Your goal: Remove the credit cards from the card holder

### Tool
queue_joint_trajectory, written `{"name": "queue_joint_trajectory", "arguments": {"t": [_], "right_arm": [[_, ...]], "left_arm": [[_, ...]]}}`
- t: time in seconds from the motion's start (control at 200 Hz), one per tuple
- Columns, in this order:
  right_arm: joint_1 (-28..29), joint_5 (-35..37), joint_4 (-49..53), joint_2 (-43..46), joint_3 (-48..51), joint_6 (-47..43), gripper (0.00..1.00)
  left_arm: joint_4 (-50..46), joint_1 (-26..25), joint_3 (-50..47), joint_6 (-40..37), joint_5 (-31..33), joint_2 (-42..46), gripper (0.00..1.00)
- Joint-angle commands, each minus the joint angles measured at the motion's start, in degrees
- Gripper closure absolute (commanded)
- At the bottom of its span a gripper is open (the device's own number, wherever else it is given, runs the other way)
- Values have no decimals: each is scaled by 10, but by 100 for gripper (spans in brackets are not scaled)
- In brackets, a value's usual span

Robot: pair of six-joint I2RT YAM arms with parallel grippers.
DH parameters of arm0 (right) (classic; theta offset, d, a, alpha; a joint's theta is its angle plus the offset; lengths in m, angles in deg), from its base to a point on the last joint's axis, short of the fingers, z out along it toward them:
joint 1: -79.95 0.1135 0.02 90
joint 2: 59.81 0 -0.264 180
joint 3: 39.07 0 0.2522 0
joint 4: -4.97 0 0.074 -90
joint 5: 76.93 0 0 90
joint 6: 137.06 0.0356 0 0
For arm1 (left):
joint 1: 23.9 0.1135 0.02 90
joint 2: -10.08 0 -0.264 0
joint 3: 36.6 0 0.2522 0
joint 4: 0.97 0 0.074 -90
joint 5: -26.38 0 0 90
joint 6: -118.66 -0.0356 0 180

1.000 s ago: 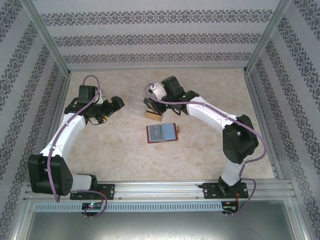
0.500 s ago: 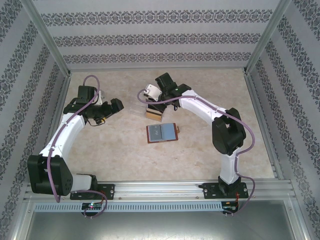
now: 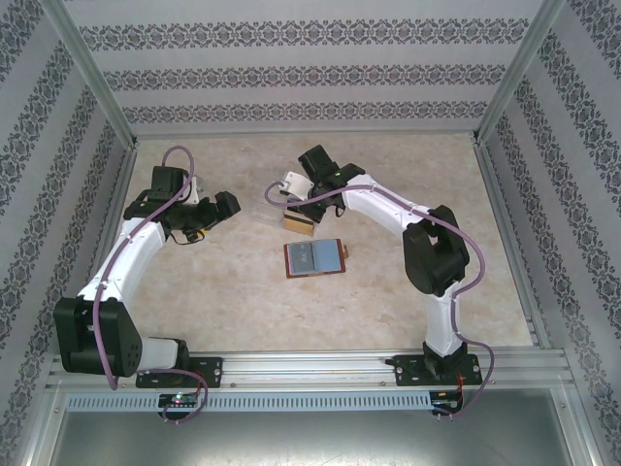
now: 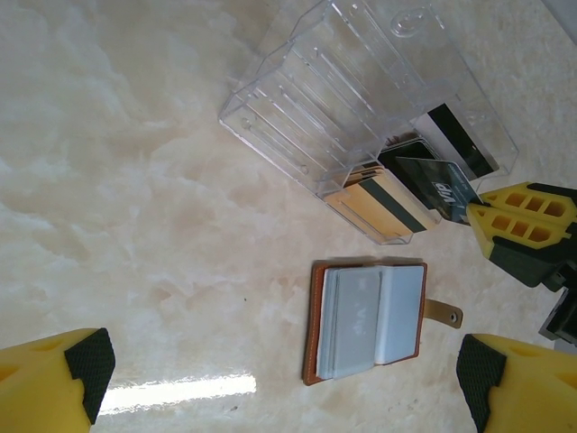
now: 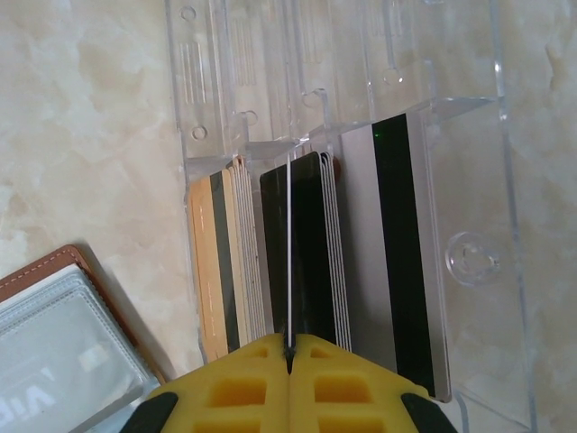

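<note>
The brown leather card holder (image 3: 314, 257) lies open on the table, its grey plastic sleeves facing up (image 4: 370, 320) (image 5: 54, 334). My right gripper (image 5: 288, 352) is shut on a thin credit card (image 5: 288, 262), held edge-on just above the slotted clear box (image 5: 469, 262). Stacks of credit cards stand in that box: tan ones (image 5: 221, 271), black ones (image 5: 311, 253) and a silver one (image 5: 397, 253). From above, the right gripper (image 3: 299, 207) hangs over the box's right end. My left gripper (image 3: 225, 206) (image 4: 281, 379) is open with nothing between its fingers, left of the box.
The clear box (image 4: 361, 81) (image 3: 267, 214) lies just beyond the card holder, with several unfilled slots at its left end. Patterned walls and metal frame posts enclose the marbled table (image 3: 194, 282).
The right arm has swung left, turning its wrist and lowering the gripped card toward the clear box. The left arm and the card holder have not moved.
</note>
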State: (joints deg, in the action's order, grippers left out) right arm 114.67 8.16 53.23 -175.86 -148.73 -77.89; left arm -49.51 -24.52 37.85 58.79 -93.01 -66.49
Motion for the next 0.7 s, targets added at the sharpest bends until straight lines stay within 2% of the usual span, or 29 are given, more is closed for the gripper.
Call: {"name": "queue_joint_trajectory", "arguments": {"t": [0.0, 0.1, 0.31, 0.555, 0.659, 0.694], "right_arm": [[-3, 15, 1, -8, -15, -17, 100], [-2, 22, -4, -11, -19, -17, 98], [5, 36, -2, -10, -29, 5, 80], [6, 31, -15, 13, -22, 38, 78], [6, 24, -17, 38, -15, 90, 77], [6, 19, -17, 48, -10, 116, 74]], "left_arm": [[-16, 7, 16, -12, -8, -6, 1], [-17, 7, 16, -12, -8, -5, 0], [-17, 7, 16, -13, -8, -7, 1], [-16, 7, 16, -13, -11, -11, 1], [-16, 7, 15, -13, -12, -11, 1], [-15, 7, 15, -13, -14, -11, 1]]}}
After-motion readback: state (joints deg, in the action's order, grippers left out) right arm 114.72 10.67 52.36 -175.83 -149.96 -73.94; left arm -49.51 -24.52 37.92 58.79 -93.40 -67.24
